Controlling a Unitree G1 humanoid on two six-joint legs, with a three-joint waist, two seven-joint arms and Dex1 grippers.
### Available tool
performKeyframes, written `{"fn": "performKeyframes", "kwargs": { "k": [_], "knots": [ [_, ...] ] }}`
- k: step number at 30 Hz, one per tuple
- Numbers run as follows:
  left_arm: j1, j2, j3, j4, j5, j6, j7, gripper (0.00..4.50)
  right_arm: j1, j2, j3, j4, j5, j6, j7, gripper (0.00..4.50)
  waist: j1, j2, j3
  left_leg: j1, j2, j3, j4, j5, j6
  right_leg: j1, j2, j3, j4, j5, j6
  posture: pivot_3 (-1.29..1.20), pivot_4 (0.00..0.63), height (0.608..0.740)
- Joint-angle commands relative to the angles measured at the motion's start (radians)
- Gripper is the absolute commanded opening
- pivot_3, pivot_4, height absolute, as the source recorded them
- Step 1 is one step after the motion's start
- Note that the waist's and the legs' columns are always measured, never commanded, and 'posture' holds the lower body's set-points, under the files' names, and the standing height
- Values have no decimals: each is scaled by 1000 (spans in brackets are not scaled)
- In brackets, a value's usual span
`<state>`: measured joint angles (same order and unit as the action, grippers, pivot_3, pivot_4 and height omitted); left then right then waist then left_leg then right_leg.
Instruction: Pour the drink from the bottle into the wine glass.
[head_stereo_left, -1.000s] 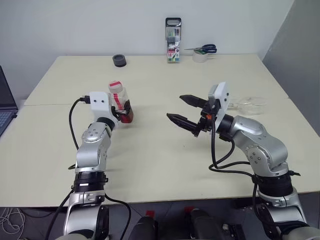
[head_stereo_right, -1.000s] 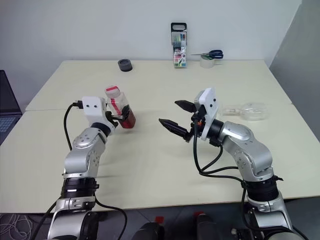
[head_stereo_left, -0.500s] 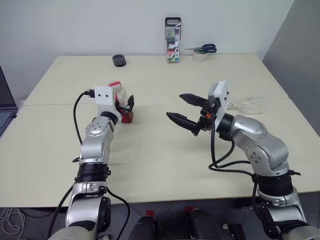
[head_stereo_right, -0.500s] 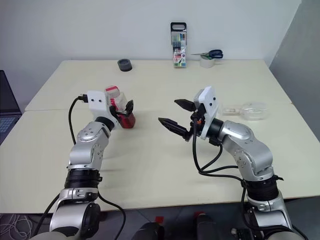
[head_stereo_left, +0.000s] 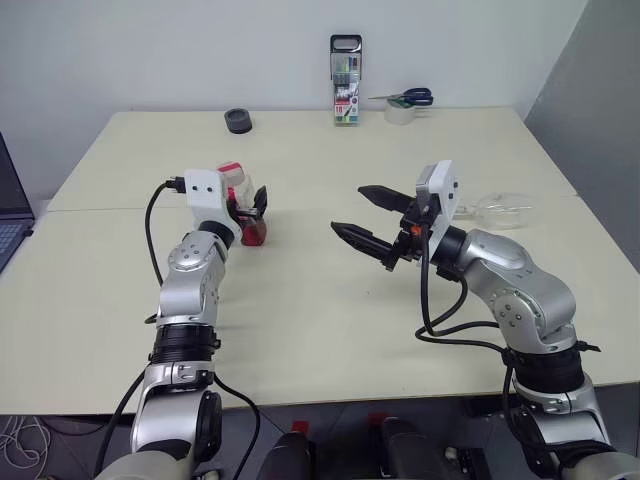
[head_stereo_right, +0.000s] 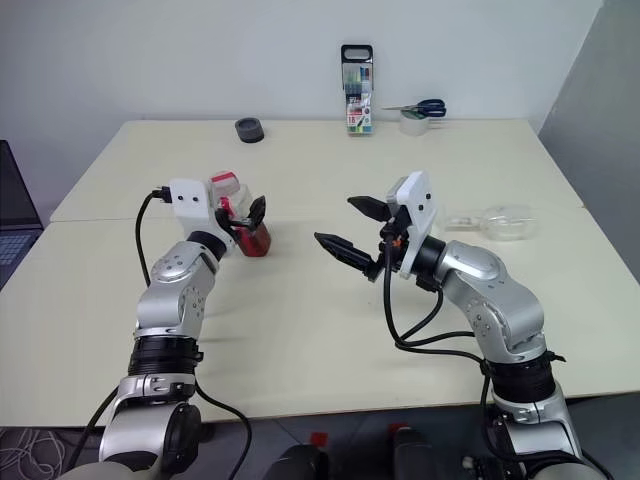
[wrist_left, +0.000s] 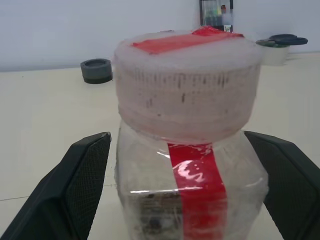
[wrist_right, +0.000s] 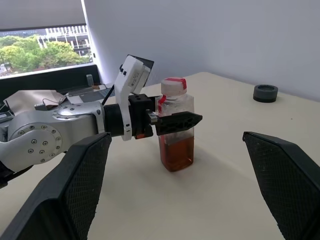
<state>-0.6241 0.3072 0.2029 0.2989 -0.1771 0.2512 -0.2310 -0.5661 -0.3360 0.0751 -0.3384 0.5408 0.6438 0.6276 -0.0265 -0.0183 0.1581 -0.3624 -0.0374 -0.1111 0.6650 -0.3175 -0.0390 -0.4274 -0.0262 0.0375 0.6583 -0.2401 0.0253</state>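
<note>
Bottle (wrist_right: 175, 125) stands between spread left fingers (wrist_right: 176, 120).

The bottle (wrist_left: 187, 150) is seen as clear glossy plastic; the table (head_stereo_left: 300, 300) as smooth and matt; fingers (wrist_right: 280, 180) as textured black.

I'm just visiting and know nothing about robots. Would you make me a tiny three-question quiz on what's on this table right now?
1. True or false: the bottle stands upright with its cap on.
2. Where do the left gripper fingers sit? A) open, one on each side of the bottle; B) shut above the cap; C) resting on the table far from the bottle.
3. How is the wine glass lying, and on which side of the right gripper is it?

Key
1. True.
2. A.
3. It lies on its side on the table, off to the robot's right of the open right gripper, apart from it.
</note>
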Motion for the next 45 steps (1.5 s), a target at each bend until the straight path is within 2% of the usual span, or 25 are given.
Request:
{"fn": "performKeyframes", "kwargs": {
  "k": [1, 4, 6, 11, 20, 25, 31, 35, 41, 45],
  "knots": [
    [-25, 13, 9, -20, -8, -26, -7, 4461, -14, 6, -24, -32, 21, -11, -6, 4500, 0, 0, 0, 0, 0, 0, 0, 0, 0, 0, 0, 0, 0, 0, 0, 0, 150, 740],
    [-21, 13, 11, -24, -12, -25, -8, 3868, -12, 8, -23, -33, 20, -11, -7, 4500, 0, 0, 0, 0, 0, 0, 0, 0, 0, 0, 0, 0, 0, 0, 0, 0, 150, 740],
    [-21, 13, 12, -22, -13, -24, -8, 3200, -13, 10, -21, -32, 18, -12, -7, 4500, 0, 0, 0, 0, 0, 0, 0, 0, 0, 0, 0, 0, 0, 0, 0, 0, 150, 740],
    [-22, 11, 15, -19, -19, -26, -7, 1902, -15, 13, -22, -30, 18, -11, -10, 4500, 0, 0, 0, 0, 0, 0, 0, 0, 0, -1, 0, 0, 0, 0, 0, 0, 150, 740],
    [-11, 15, 13, -33, -20, -13, -5, 1849, -15, 14, -24, -30, 20, -8, -19, 4500, 0, 0, 0, -1, 0, 1, 0, 0, 0, -2, 0, 0, 1, 0, 0, 0, 150, 740],
    [34, 42, -22, -153, -39, 76, -72, 1849, -16, 1, -19, -24, 3, -8, -25, 4500, -2, 0, 0, -1, 0, 2, 0, 0, 0, -3, 0, 0, 2, 0, 0, 0, 150, 740],
    [74, 126, -130, -351, -90, 216, -266, 1849, -92, 41, -76, -12, 77, 79, -90, 4500, -3, 0, 0, -2, -1, 2, 0, 0, 0, -4, 0, 1, 4, 0, 0, 0, 150, 740],
    [53, 122, -180, -467, -213, 312, -404, 1849, -138, 28, -84, -4, 116, 119, -65, 4500, -2, 0, 0, -2, -1, 2, 0, 0, 0, -4, 0, 1, 3, 0, 0, 0, 150, 740],
    [16, 156, -204, -522, -383, 452, -580, 1849, -166, -68, -106, -48, 221, 209, 18, 4500, -4, 0, 0, -2, 0, 3, 0, 0, 0, -4, 0, 0, 3, 0, 0, 0, 150, 740],
    [-20, 191, -233, -499, -388, 461, -650, 1849, -174, -93, -114, -77, 271, 251, 13, 4500, -8, 0, 0, -1, 0, 4, 0, 0, 1, -4, 2, 1, 4, 0, 0, 0, 150, 740]
  ]
}}
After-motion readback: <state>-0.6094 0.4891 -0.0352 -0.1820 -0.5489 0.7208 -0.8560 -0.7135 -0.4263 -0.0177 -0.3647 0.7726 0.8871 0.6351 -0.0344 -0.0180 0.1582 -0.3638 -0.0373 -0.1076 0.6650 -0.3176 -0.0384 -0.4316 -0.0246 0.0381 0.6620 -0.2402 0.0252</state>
